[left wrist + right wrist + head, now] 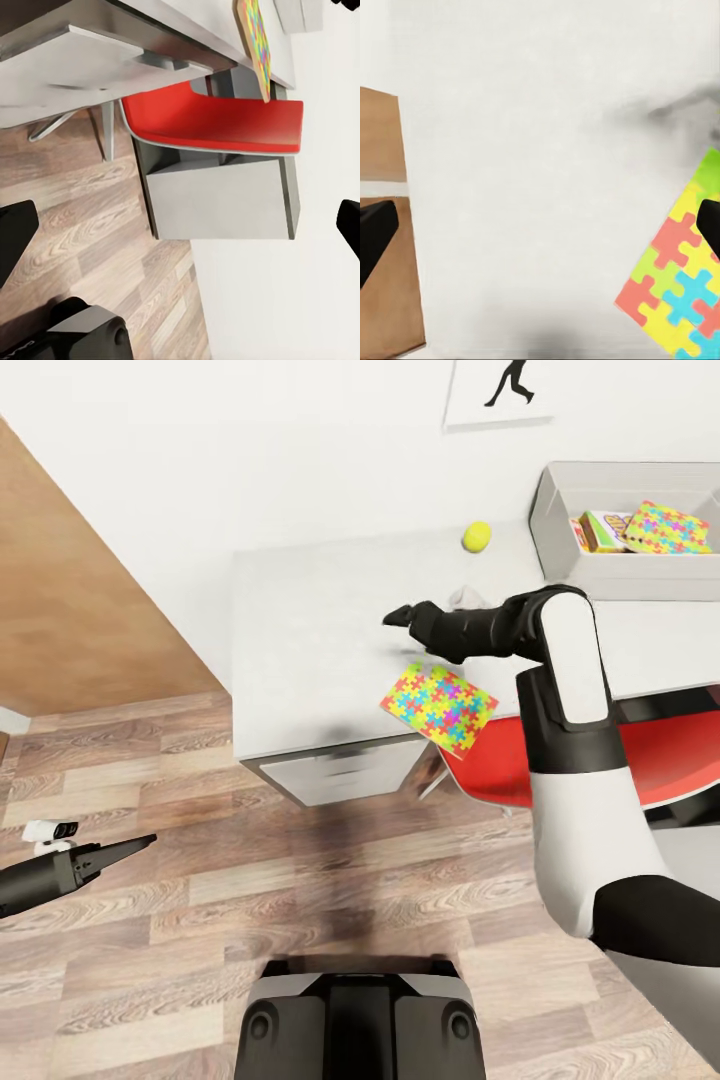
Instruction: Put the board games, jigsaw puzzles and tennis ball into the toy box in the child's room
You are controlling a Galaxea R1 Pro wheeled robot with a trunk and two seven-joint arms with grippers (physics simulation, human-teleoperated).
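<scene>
A jigsaw puzzle (440, 708) lies on the pale grey table (320, 650), one corner past the front edge; it also shows in the right wrist view (675, 285). My right gripper (400, 617) hovers just behind it, open and empty (540, 229). The tennis ball (477, 536) rests near the wall. The toy box (640, 585) at the far right holds a board game (600, 530) and a second jigsaw puzzle (668, 527). My left gripper (135, 846) hangs low over the floor, open (180, 232).
A red chair (500, 760) is tucked under the table beside a grey drawer unit (335, 775). A wooden panel (70, 590) stands at the left, and a small white camera sits on my left arm above the plank floor. My base (360, 1020) is below.
</scene>
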